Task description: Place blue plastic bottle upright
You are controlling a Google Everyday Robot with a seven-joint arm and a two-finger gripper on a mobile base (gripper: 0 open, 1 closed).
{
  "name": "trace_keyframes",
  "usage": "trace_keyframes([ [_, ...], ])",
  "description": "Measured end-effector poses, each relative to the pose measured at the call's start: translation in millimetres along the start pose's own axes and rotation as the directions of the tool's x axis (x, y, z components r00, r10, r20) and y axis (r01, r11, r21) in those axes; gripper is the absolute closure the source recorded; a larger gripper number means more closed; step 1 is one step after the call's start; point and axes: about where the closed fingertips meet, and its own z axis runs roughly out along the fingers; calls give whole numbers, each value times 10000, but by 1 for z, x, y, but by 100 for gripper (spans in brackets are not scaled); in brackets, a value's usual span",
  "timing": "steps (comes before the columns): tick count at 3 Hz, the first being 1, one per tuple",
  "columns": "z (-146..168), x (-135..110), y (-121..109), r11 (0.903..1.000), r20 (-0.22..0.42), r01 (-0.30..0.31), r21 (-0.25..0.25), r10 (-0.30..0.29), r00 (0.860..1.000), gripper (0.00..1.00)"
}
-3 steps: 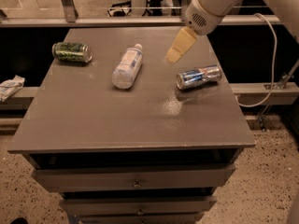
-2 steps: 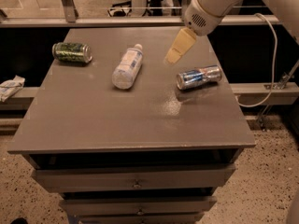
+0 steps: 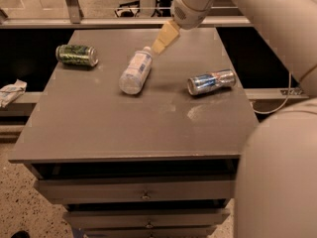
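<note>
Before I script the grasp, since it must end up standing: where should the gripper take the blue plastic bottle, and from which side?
Probably across the labelled middle of the blue plastic bottle, from above. It lies on its side, cap toward the far edge, both long sides unobstructed. The gripper hangs just beyond the cap.

Clear water bottle (image 3: 135,71) with white-and-blue label; green can (image 3: 77,55); blue-and-silver can (image 3: 211,82); grey worktop (image 3: 124,128); tan hand (image 3: 163,39) just beside the bottle's white cap (image 3: 147,49).
</note>
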Motion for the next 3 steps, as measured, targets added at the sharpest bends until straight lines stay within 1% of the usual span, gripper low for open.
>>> trace_keyframes([
  [1,30,-34,-20,9805,208,-1934,358,1927,9810,0],
  [2,47,-67,-27,8896,897,-4567,7,4548,8861,0],
  [3,51,-75,-22,8351,1006,-5499,-161,5485,8301,0],
])
